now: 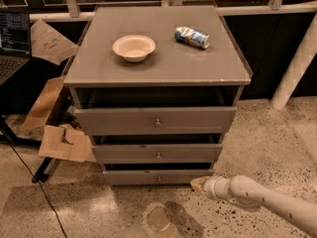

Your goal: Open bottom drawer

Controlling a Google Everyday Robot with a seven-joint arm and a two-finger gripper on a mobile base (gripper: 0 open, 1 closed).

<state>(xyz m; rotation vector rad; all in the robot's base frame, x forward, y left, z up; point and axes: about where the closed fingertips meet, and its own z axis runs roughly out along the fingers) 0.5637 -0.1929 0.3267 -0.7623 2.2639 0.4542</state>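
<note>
The grey cabinet has three drawer fronts. The bottom drawer is the narrowest and lowest, with a small round silvery knob at its centre. It stands pulled out a little, like the two above it. My gripper is at the end of a white arm that comes in from the lower right. It is low, just above the floor, next to the bottom drawer's right end and to the right of the knob.
A tan bowl and a lying can sit on the cabinet top. Cardboard pieces and a black cable lie on the floor at left. A laptop stands far left. A white post leans at right.
</note>
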